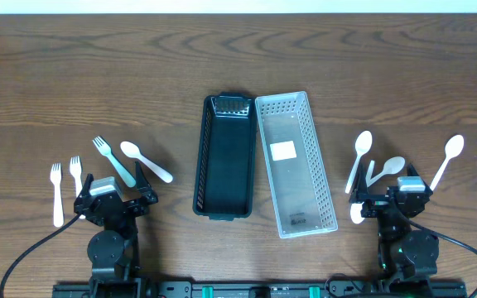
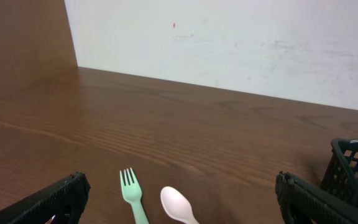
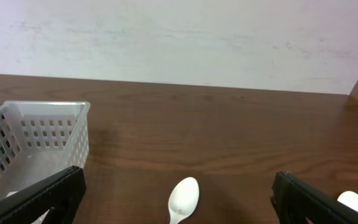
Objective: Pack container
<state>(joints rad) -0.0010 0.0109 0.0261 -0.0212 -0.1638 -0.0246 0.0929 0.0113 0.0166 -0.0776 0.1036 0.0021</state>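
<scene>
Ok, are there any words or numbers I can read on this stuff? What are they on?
White sticker on the floor of the clear basket: looks blank from the overhead view, nothing to read.
Small dark print lower down on that same floor: too small and blurred to read.
Black basket: no writing shows.
So no text can be read anywhere.

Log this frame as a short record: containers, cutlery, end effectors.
containers: black basket, white basket, side by side, no cutlery inside
left cutlery: two white forks, green fork, white spoon
right cutlery: at least three white spoons
left end effector: open, empty
right end effector: open, empty
</scene>
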